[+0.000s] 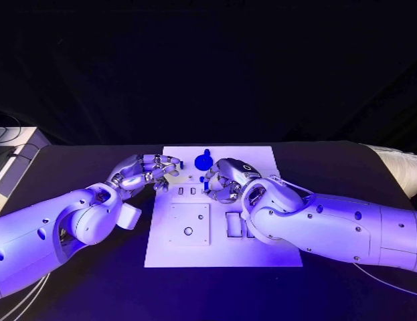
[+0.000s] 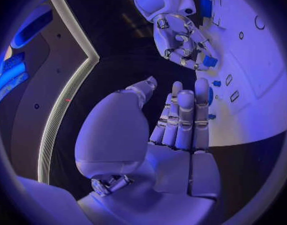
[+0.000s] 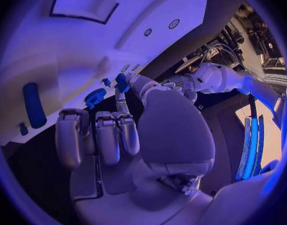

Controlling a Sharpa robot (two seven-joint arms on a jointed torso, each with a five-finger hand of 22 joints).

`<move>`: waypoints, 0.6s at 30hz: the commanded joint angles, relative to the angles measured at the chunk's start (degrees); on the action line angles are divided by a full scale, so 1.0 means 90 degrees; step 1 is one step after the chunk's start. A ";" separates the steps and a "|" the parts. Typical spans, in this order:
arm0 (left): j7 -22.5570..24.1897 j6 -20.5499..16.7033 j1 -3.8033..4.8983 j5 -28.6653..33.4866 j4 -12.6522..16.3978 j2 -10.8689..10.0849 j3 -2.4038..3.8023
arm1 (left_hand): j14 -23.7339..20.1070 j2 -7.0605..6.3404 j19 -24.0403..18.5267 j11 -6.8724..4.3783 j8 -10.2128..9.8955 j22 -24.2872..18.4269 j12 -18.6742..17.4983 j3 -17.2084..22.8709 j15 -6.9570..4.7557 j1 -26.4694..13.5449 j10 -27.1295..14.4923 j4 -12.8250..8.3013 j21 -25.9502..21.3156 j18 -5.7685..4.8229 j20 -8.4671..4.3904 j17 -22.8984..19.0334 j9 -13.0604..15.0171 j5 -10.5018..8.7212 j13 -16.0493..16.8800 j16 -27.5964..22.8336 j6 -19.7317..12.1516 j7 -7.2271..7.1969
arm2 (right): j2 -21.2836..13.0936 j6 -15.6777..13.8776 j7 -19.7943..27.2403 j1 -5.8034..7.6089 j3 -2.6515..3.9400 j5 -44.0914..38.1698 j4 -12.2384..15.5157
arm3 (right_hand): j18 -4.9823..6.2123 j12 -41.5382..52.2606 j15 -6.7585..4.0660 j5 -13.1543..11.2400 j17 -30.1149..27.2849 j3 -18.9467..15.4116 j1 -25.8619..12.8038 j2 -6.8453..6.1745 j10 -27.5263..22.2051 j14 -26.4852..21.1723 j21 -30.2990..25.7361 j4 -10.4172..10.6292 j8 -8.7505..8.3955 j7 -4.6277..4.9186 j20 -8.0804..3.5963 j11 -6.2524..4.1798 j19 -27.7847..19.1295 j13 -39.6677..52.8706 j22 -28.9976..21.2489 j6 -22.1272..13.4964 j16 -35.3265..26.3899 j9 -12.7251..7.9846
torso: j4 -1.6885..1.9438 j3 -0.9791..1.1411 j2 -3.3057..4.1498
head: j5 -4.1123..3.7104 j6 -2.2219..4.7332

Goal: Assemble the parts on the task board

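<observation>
A small blue part (image 3: 121,81) is pinched in the right hand (image 1: 227,179) over the far half of the white task board (image 1: 266,247). The left hand (image 1: 146,171) hovers at the board's left edge, fingers loosely extended, holding nothing.

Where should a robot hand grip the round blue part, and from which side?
Probably across its rim, from above: the round blue part lies flat on the task board, and the empty left robot hand is right beside it.
</observation>
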 commanded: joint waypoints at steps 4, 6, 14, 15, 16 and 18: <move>-0.0025 -0.0024 -0.0003 -0.0054 0.0009 0.0004 0.0006 | 0.0098 0.0033 0.0087 0.0000 0.0033 0.0125 0.0136 -0.0045 -0.0007 0.0067 -0.0099 0.0012 0.0102 0.0008 -0.0010 0.0117 0.0018 0.0020 0.0090 0.0096 -0.0005 -0.0035 | 0.0053 -0.0011 -0.0014 -0.0017 -0.0001 -0.0201 -0.0179 | -0.0039 0.0014 -0.0011 0.0015 0.1677 0.0015 -0.0061 -0.0018 0.0677 0.0662 -0.0010 0.0021 0.0020 0.0012 -0.0037 -0.0031 0.0206 0.1677 0.1084 0.0019 0.0027 0.0006 | -0.0002 -0.0005 0.0000 | 0.0006 -0.0008; -0.0029 -0.0020 -0.0004 -0.0054 0.0008 0.0006 0.0006 | 0.0098 0.0033 0.0087 0.0000 0.0033 0.0125 0.0136 -0.0045 -0.0007 0.0067 -0.0099 0.0012 0.0102 0.0008 -0.0010 0.0117 0.0018 0.0020 0.0090 0.0096 -0.0005 -0.0035 | 0.0073 -0.0012 -0.0002 -0.0024 -0.0001 -0.0205 -0.0243 | -0.0039 0.0014 -0.0011 0.0015 0.1677 0.0015 -0.0061 -0.0018 0.0677 0.0662 -0.0010 0.0021 0.0020 0.0012 -0.0037 -0.0031 0.0206 0.1677 0.1084 0.0019 0.0027 0.0006 | 0.0000 -0.0006 0.0004 | 0.0005 -0.0008; -0.0036 -0.0003 -0.0006 -0.0056 -0.0003 0.0013 0.0006 | 0.0098 0.0033 0.0087 0.0000 0.0033 0.0125 0.0136 -0.0045 -0.0007 0.0067 -0.0099 0.0012 0.0102 0.0008 -0.0010 0.0117 0.0018 0.0020 0.0090 0.0096 -0.0005 -0.0035 | 0.0137 0.0001 0.0048 -0.0042 -0.0001 -0.0227 -0.0386 | -0.0039 0.0014 -0.0011 0.0015 0.1677 0.0015 -0.0061 -0.0018 0.0677 0.0662 -0.0010 0.0021 0.0020 0.0012 -0.0037 -0.0031 0.0206 0.1677 0.1084 0.0019 0.0027 0.0006 | 0.0004 -0.0004 0.0004 | 0.0019 -0.0025; -0.0038 -0.0001 -0.0007 -0.0056 -0.0003 0.0013 0.0006 | 0.0098 0.0033 0.0087 0.0000 0.0033 0.0125 0.0136 -0.0045 -0.0007 0.0067 -0.0099 0.0012 0.0102 0.0008 -0.0010 0.0117 0.0018 0.0020 0.0090 0.0096 -0.0005 -0.0035 | 0.0145 0.0007 0.0053 -0.0045 -0.0001 -0.0228 -0.0400 | -0.0039 0.0014 -0.0011 0.0015 0.1677 0.0015 -0.0061 -0.0018 0.0677 0.0662 -0.0010 0.0021 0.0020 0.0012 -0.0037 -0.0031 0.0206 0.1677 0.1084 0.0019 0.0027 0.0006 | 0.0003 -0.0004 0.0003 | 0.0021 -0.0026; -0.0039 0.0000 -0.0007 -0.0056 -0.0004 0.0014 0.0006 | 0.0101 0.0036 0.0088 0.0000 0.0036 0.0131 0.0151 -0.0047 -0.0007 0.0067 -0.0107 0.0014 0.0109 0.0008 -0.0011 0.0121 0.0020 0.0020 0.0099 0.0102 -0.0002 -0.0036 | 0.0153 0.0010 0.0059 -0.0047 -0.0001 -0.0229 -0.0415 | -0.0039 0.0014 -0.0011 0.0015 0.1677 0.0015 -0.0061 -0.0018 0.0677 0.0662 -0.0010 0.0021 0.0020 0.0012 -0.0037 -0.0031 0.0206 0.1677 0.1084 0.0019 0.0027 0.0006 | 0.0002 -0.0002 0.0004 | 0.0022 -0.0029; -0.0041 0.0004 -0.0008 -0.0056 -0.0005 0.0017 0.0006 | 0.0106 0.0040 0.0090 0.0000 0.0041 0.0141 0.0174 -0.0049 -0.0007 0.0068 -0.0121 0.0017 0.0121 0.0007 -0.0012 0.0129 0.0022 0.0019 0.0115 0.0112 0.0003 -0.0037 | 0.0170 0.0021 0.0068 -0.0051 -0.0001 -0.0229 -0.0448 | -0.0036 0.0014 -0.0009 0.0020 0.1677 0.0019 -0.0058 -0.0022 0.0677 0.0662 -0.0022 0.0015 0.0020 0.0012 -0.0035 -0.0031 0.0199 0.1677 0.1075 0.0016 0.0027 0.0006 | -0.0001 0.0000 0.0003 | 0.0016 -0.0035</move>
